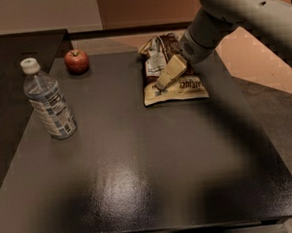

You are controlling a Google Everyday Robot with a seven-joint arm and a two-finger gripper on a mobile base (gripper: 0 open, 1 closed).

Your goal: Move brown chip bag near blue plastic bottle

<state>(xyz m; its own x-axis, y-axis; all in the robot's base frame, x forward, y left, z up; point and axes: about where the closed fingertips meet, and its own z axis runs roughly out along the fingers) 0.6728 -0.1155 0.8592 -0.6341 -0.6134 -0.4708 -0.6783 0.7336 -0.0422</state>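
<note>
- Starting at the blue plastic bottle (50, 102): it stands on the left side of the dark table (140, 179), white cap on top, with a blue-and-white label round its body.
- Well apart from the bottle, to its right and a little farther back, the brown chip bag (184, 88) lies flat on the table.
- The bag's dark brown part points toward the far edge, and its cream band with dark lettering faces the near edge.
- There's a white label panel on the half of the bag nearer the bottle.
- 1 gripper in play: the gripper (160, 85) is down over the bag, well apart from the bottle.
- Its cream-coloured tip sits on the bottle-side half of the bag, right where the brown part meets the cream band.
- Is the tip pressing on the bag or just above it? Cannot tell from here.
- Is the gripper apart or together? Cannot tell that either, since it shows as a single pale wedge.
- The pale arm (238, 7) slants in from the upper right, on the side of the bag away from the bottle.
- 1 red apple (76, 61) sits near the bottle, behind it and slightly to its right, close to the table's far edge.
- The apple touches neither the bottle nor the bag, and it is nearer the bottle than the bag is.
</note>
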